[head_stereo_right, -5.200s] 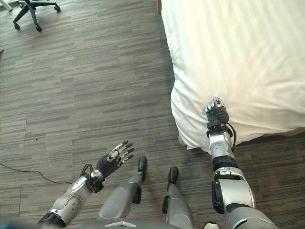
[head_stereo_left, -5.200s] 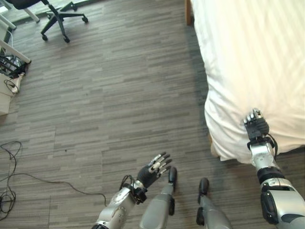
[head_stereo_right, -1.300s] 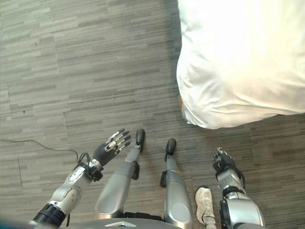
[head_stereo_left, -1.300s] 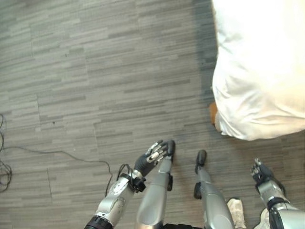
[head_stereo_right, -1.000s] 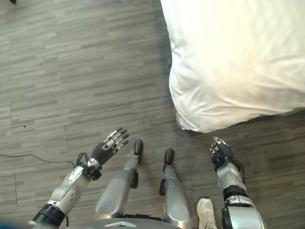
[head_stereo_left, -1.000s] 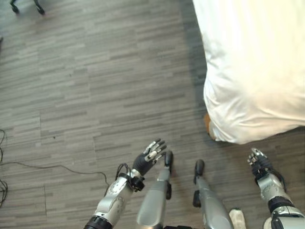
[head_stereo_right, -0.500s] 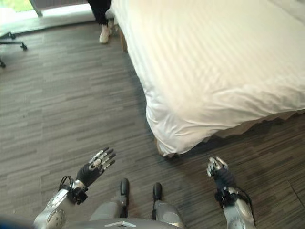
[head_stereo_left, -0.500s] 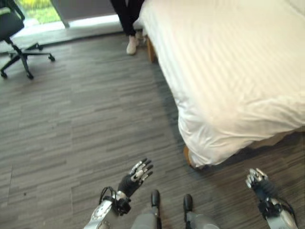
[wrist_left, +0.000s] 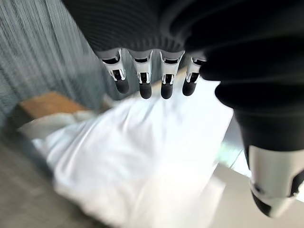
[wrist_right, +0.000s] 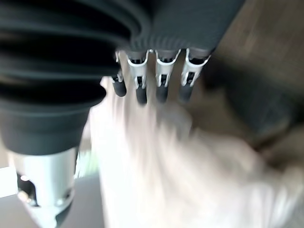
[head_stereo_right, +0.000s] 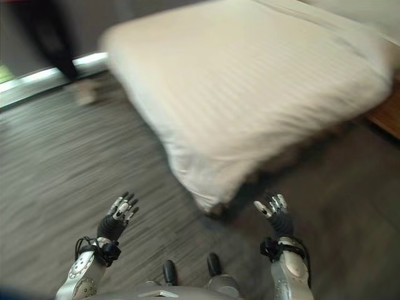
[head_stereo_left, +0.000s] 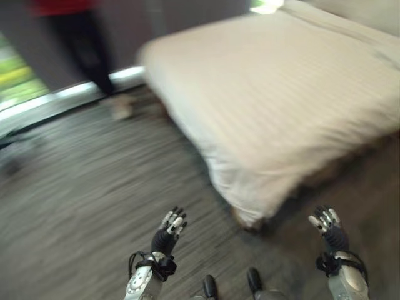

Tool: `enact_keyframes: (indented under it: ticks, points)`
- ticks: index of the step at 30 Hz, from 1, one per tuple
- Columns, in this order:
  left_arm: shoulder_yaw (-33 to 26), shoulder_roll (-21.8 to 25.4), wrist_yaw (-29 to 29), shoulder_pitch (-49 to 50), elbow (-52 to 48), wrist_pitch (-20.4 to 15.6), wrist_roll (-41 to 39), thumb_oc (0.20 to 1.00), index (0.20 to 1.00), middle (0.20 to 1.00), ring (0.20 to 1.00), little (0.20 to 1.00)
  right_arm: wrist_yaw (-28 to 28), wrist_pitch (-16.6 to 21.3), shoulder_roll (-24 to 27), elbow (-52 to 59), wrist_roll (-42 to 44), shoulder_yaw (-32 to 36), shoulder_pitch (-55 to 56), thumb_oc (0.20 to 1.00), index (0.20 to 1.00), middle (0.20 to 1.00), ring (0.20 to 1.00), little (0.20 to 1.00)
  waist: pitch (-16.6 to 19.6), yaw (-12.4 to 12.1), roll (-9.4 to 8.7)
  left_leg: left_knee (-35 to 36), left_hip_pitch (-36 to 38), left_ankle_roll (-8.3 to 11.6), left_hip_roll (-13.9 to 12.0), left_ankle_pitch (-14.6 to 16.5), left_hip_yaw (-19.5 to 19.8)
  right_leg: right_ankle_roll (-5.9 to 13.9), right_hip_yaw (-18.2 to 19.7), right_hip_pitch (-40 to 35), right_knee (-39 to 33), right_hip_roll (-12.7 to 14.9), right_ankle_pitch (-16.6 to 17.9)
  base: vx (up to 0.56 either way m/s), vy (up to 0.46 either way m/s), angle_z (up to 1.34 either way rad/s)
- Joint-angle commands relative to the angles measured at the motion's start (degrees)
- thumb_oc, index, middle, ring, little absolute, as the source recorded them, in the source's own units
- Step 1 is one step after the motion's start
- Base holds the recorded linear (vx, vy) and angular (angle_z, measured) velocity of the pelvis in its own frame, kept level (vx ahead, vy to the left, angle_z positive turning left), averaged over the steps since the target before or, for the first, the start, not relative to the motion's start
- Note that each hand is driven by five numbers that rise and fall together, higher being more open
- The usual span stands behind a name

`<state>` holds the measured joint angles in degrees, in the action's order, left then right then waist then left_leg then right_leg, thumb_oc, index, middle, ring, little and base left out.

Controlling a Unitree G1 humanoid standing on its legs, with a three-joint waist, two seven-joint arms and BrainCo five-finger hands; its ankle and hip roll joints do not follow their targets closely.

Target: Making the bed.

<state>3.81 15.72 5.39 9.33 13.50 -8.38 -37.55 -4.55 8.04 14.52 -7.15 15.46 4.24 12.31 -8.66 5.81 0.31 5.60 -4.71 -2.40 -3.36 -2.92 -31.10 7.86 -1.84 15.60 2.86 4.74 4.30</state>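
A bed with a smooth white striped cover [head_stereo_left: 281, 100] stretches from the middle to the upper right, and its near corner [head_stereo_left: 250, 200] hangs down toward the floor. My left hand [head_stereo_left: 165, 236] is raised over the floor at the lower left of that corner, fingers straight, holding nothing. My right hand [head_stereo_left: 329, 229] is raised at the lower right, just in front of the bed's near side, also open and apart from the cover. The left wrist view shows straight fingers [wrist_left: 145, 80] with the white cover [wrist_left: 137, 156] beyond them. The right wrist view shows straight fingers [wrist_right: 159, 76] before the white cover [wrist_right: 190, 175].
Grey wood-plank floor [head_stereo_left: 81, 187] spreads to the left of the bed. A person in dark trousers and a red top [head_stereo_left: 81, 44] stands at the far left by the bed's far corner, a light shoe [head_stereo_left: 122, 107] on the floor. A bright window strip [head_stereo_left: 37, 103] runs behind.
The camera has tilted up and swung, so more of the bed and the room show. Both hands stay raised and open, off the cover.
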Motion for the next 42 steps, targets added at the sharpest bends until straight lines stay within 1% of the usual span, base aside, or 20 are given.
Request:
enact_keyframes:
  ticks: [1, 3, 4, 5, 7, 8, 9, 12, 13, 19, 20, 21, 23, 34, 36, 37, 38, 39, 41, 42]
  points:
    - [-4.39, 3.0, -2.52, -1.32, -2.59, -4.68, 2.55, 1.0, 1.0, 1.0, 1.0, 1.0, -4.66, 3.64, 2.29, 4.09, -6.07, -0.77, -5.83, 1.0, 1.0, 1.0, 1.0, 1.0, -1.43, -2.54, -0.89, -1.39, 4.51, 1.22, -2.0, 2.83, 2.36, 0.15, -14.97, -9.88, 8.1, 7.95, -1.19, -0.26, -0.109, -2.0]
    - [-6.02, 1.71, -3.41, -0.23, -2.9, -5.28, 1.68, 1.0, 1.0, 1.0, 1.0, 1.0, -7.79, 3.57, 1.47, 3.17, -7.12, -0.7, -8.82, 1.0, 1.0, 1.0, 1.0, 1.0, -0.15, -4.42, -1.73, -1.79, 4.14, 1.48, -3.44, 1.89, -2.42, 1.28, -20.02, -11.77, 11.66, 11.06, 0.53, -0.19, -0.217, -1.6]
    - [-6.42, 1.37, -3.89, -0.17, -2.56, -5.67, 1.33, 1.0, 1.0, 1.0, 1.0, 1.0, -8.54, 4.27, 0.77, 2.66, -6.12, -1.2, -10.12, 1.0, 1.0, 1.0, 1.0, 1.0, 0.51, -5.03, -2.63, -1.94, 3.25, 3.07, -5.2, 0.26, -4.71, 1.1, -23.26, -14.82, 4.31, 9.62, -0.72, -0.26, -0.496, -1.54]
    - [-7.68, 0.22, -4.5, 0.89, -2.89, -5.32, 0.93, 1.0, 1.0, 1.0, 1.0, 1.0, -8.0, 4.71, -1.33, 3.77, -1.45, -1.49, -9.55, 1.0, 1.0, 1.0, 1.0, 1.0, 1.2, -4.75, -3.98, -2.52, 2.04, 4.9, -7.49, -2.04, -6.29, 0.47, -20.86, -16.11, -3.01, 6.21, -2.09, -0.18, -0.433, -1.31]
    - [-8.3, -0.77, -4.58, 1.74, -2.19, -4.98, 0.84, 1.0, 1.0, 1.0, 1.0, 1.0, -6.9, 5.19, -1.75, 4.61, 0.25, -1.55, -8.04, 1.0, 1.0, 1.0, 1.0, 1.0, 1.29, -5.05, -4.57, -3.67, 2.27, 5.71, -8.62, -2.32, -5.75, -0.35, -19.25, -16.61, -5.12, 4.65, -2.12, -0.05, -0.36, -0.82]
    - [-8.85, -1.74, -5.22, 1.53, -0.76, -6.5, 1.84, 1.0, 1.0, 1.0, 1.0, 1.0, -4.06, 5.58, 0.45, 4.39, 1.48, -3.94, -8.6, 1.0, 1.0, 1.0, 1.0, 1.0, -0.64, -8.18, -5.32, -9.92, -0.17, 4.86, -4.67, -0.54, 9.38, -1.41, -15.79, -16.38, -5.99, 3.04, -1.7, -0.03, -0.379, -0.96]
    - [-8.5, -2.15, -6.51, 0.85, -0.87, -6.98, 2.89, 1.0, 1.0, 1.0, 1.0, 1.0, -3.68, 5.36, 1.1, 3.51, 1.53, -5.07, -9.57, 1.0, 1.0, 1.0, 1.0, 1.0, -1.02, -9.84, -5.53, -11.93, -0.93, 4.53, -1.42, 0.83, 19.89, -1.63, -11.99, -15.67, -5.81, 2.25, -0.9, -0.06, -0.254, -1.24]
    - [-8.43, -4.16, -6.63, -0.5, -0.09, -7.18, 1.54, 1.0, 1.0, 1.0, 1.0, 1.0, -2.41, 5.12, 1.56, 2.34, 3.16, -4.79, -8.96, 1.0, 1.0, 1.0, 1.0, 1.0, -0.65, -9.27, -6.14, -14.37, -0.29, 4.02, 0.79, 4.27, 24.99, -1.76, -7.66, -15.32, -7.06, 1.39, 0.11, 0.02, -0.179, -1.93]
    - [-8.29, -5.45, -5.42, 0.13, -1.01, -7.17, 0.23, 1.0, 1.0, 1.0, 1.0, 1.0, -1.79, 5.27, 1.84, 1.37, 4.49, -3.97, -7.89, 1.0, 1.0, 1.0, 1.0, 1.0, 0.5, -8.83, -5.84, -12.95, 1.73, 2.61, 3.52, 7.04, 30.04, -2.08, -3.52, -14.99, -6.94, -0.12, 0.3, 0.06, -0.026, -0.98]
    - [-5.21, -4.97, -8.93, -3.73, 0.33, -7.18, -0.13, 1.0, 1.0, 1.0, 1.0, 1.0, -3.87, 5.48, -0.78, 1.07, 5.41, -2.95, -5.74, 1.0, 1.0, 1.0, 1.0, 1.0, 2.37, -5.02, -3.7, -2.14, 6.08, 1.38, 3.95, 3.08, 30.05, -2.62, -0.27, -12.61, -4.47, -2.06, 0.0, 0.05, 0.042, -0.74]
    - [-5.2, -4.96, -8.94, -3.72, 0.33, -7.18, -0.13, 1.0, 1.0, 1.0, 1.0, 1.0, -3.87, 5.47, -0.8, 1.1, 5.4, -2.96, -5.71, 1.0, 1.0, 1.0, 1.0, 1.0, 2.33, -5.04, -3.71, -2.1, 6.16, 1.38, 3.95, 3.08, 30.03, -2.62, -0.26, -12.66, -4.45, -2.06, -0.02, 0.02, 0.067, -0.24]
    - [-7.64, -1.9, -9.32, -1.69, -1.78, -3.33, 10.54, 1.0, 1.0, 1.0, 1.0, 1.0, -0.34, 3.61, 2.0, -2.4, 15.6, -0.39, -6.94, 1.0, 1.0, 1.0, 1.0, 1.0, 0.46, -8.62, -3.88, -15.05, 2.27, 4.17, 2.29, 7.19, 29.33, -3.12, -8.75, -16.84, -4.83, 1.65, -1.71, 0.01, 0.077, -0.02]
    - [-7.99, -2.32, -8.71, -0.31, -1.27, -2.97, 10.24, 1.0, 1.0, 1.0, 1.0, 1.0, -0.41, 2.66, 1.71, -3.64, 13.82, 0.88, -4.79, 1.0, 1.0, 1.0, 1.0, 1.0, 2.71, -7.81, -2.32, -4.86, 6.04, 3.59, 1.82, 4.4, 28.77, -2.94, -8.97, -16.38, -4.48, 0.9, -1.89, -0.04, 0.128, 0.04]
    - [-12.09, 0.48, -11.73, -1.5, -0.97, -3.46, 13.42, 1.0, 1.0, 1.0, 1.0, 1.0, -0.25, 2.79, 2.66, -2.89, 11.0, 2.24, -6.98, 1.0, 1.0, 1.0, 1.0, 1.0, 2.77, -7.44, -2.88, -4.13, 7.66, 1.86, 3.99, 4.42, 29.49, -2.59, -7.02, -17.77, -5.54, 1.79, -1.31, 0.02, 0.063, -0.02]
    - [-11.98, 0.49, -11.72, -2.86, -0.87, -3.57, 11.88, 1.0, 1.0, 1.0, 1.0, 1.0, -0.25, 2.72, 3.05, -2.88, 10.72, 1.3, -8.13, 1.0, 1.0, 1.0, 1.0, 1.0, 1.96, -7.67, -2.63, -4.79, 6.76, 1.1, 4.44, 4.89, 29.43, -2.07, -6.91, -15.76, -2.41, 2.59, -1.91, 0.02, 0.123, -0.07]
    - [-11.83, 0.88, -11.85, -3.39, -1.03, -3.59, 12.15, 1.0, 1.0, 1.0, 1.0, 1.0, 0.1, 2.44, 3.02, -2.6, 9.8, 0.22, -8.88, 1.0, 1.0, 1.0, 1.0, 1.0, 0.49, -7.89, -1.66, -5.14, 7.02, -0.36, 4.6, 5.75, 28.85, -1.02, -7.24, -10.89, 7.58, 4.09, -1.24, 0.0, 0.11, -0.19]
    - [-11.85, 0.87, -11.84, -3.45, -1.0, -3.6, 12.15, 1.0, 1.0, 1.0, 1.0, 1.0, 0.09, 2.42, 3.03, -2.6, 9.78, 0.22, -8.94, 1.0, 1.0, 1.0, 1.0, 1.0, 0.55, -8.03, -1.75, -5.19, 6.86, -0.43, 4.73, 5.77, 28.68, -0.95, -6.97, -10.33, 8.29, 4.24, -1.54, 0.06, 0.227, -0.39]
    - [-11.76, 0.71, -11.67, -3.71, -1.31, -3.68, 10.96, 1.0, 1.0, 1.0, 1.0, 1.0, 0.34, 2.3, 2.66, -2.21, 9.14, -0.35, -8.85, 1.0, 1.0, 1.0, 1.0, 1.0, -1.29, -7.36, -0.85, -5.25, 8.3, -1.76, 5.05, 6.7, 27.66, 0.52, -6.22, -4.93, 20.36, 5.44, 2.83, 0.15, 0.14, -0.39]
    - [-11.71, 1.05, -11.72, -4.02, -1.7, -3.84, 10.9, 1.0, 1.0, 1.0, 1.0, 1.0, 0.29, 2.18, 2.48, -2.37, 8.95, -0.41, -8.84, 1.0, 1.0, 1.0, 1.0, 1.0, -2.01, -6.89, -0.62, -5.01, 9.53, -1.78, 4.92, 7.31, 27.6, 0.76, -6.32, -2.02, 22.01, 5.74, 4.17, 0.25, 0.069, -0.41]
    - [-12.13, 1.48, -11.49, -4.52, -2.84, -4.25, 10.77, 1.0, 1.0, 1.0, 1.0, 1.0, 0.55, 2.02, 2.1, -2.45, 9.32, 0.37, -8.16, 1.0, 1.0, 1.0, 1.0, 1.0, -2.38, -5.27, -0.32, -3.97, 12.75, -0.96, 4.44, 8.96, 27.32, 0.49, -7.56, 1.99, 16.15, 6.37, 4.04, 0.43, -0.051, -0.24]
